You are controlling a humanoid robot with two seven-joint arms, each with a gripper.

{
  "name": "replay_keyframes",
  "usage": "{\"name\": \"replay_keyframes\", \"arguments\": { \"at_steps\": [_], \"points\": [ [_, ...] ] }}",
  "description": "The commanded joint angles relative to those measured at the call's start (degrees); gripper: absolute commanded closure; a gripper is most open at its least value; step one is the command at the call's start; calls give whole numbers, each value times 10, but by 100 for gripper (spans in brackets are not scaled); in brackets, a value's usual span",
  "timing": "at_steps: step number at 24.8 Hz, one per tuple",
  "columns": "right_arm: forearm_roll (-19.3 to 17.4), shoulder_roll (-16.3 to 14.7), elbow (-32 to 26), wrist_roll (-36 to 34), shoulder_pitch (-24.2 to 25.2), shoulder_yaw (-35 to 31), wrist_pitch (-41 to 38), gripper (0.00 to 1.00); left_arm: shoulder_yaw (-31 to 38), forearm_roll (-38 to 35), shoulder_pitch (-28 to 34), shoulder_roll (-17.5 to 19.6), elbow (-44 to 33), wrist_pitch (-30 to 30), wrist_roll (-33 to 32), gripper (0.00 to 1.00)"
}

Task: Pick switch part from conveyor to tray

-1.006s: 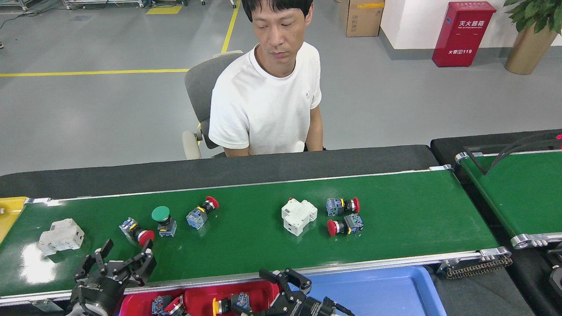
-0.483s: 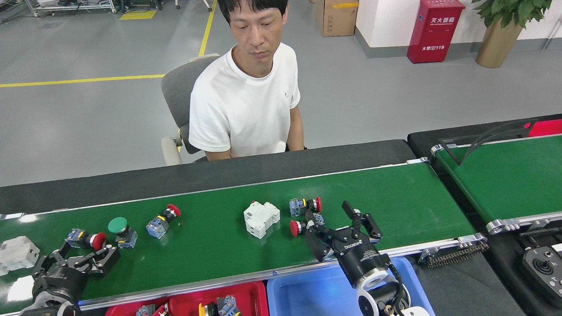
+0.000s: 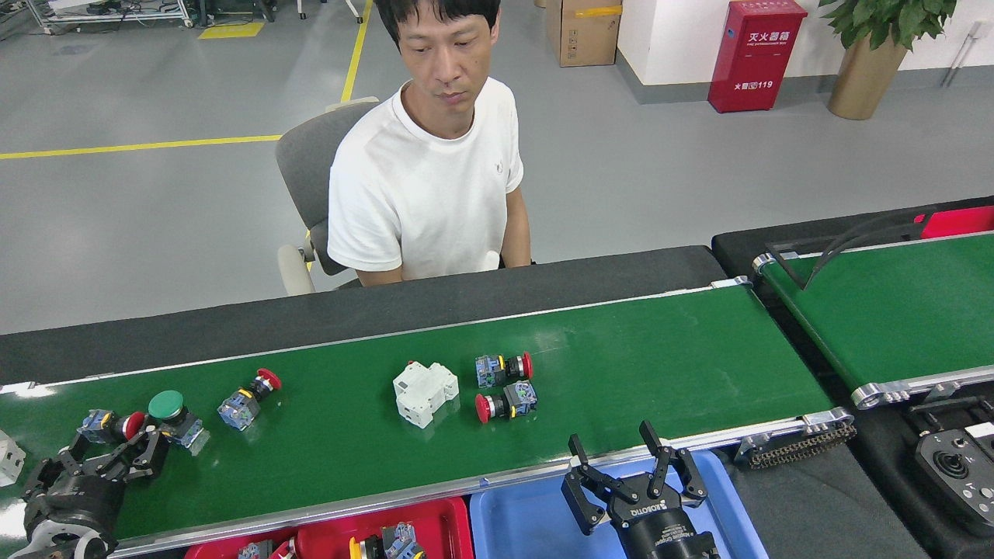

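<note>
Head view: two red-capped switch parts lie mid-conveyor, untouched.
Small, rigid and probably light, the near one looks best pinched across its blocky blue-grey body, since the round cap may slip. The right end effector hangs spread near it; the left end effector is closing; the red tray waits below.

Dark-green conveyor, glossy red tray, blue tray

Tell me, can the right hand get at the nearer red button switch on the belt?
Probably yes. The right hand hangs open above the belt's near edge, nothing standing between it and that switch.
</note>
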Motion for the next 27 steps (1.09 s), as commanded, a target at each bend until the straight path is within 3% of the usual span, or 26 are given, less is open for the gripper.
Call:
{"name": "replay_keyframes", "arguments": {
  "at_steps": [1, 7, 14, 19, 23, 25, 27],
  "points": [
    [1, 0, -9, -5, -1, 7, 1, 3, -2, 4, -9, 4, -4, -3, 2, 78],
    [2, 3, -9, -5, 0, 10, 3, 3, 4, 21, 12, 15, -52, -11, 3, 80],
    [3, 2, -9, -5, 5, 7, 3, 2, 19, 50, 207, 6, -280, -35, 2, 80],
    [3, 3, -10, -5, 5, 7, 3, 2, 10, 42, 369, -53, -462, -80, 2, 79],
    [3, 4, -10, -5, 5, 7, 3, 2, -40, 13, 409, -76, -490, -120, 6, 77],
    [3, 3, -10, -5, 5, 7, 3, 2, -68, 0, 413, -69, -490, -125, 10, 67],
    [3, 3, -10, -5, 5, 7, 3, 2, -93, 0, 413, -63, -490, -153, 16, 25]
  ]
}}
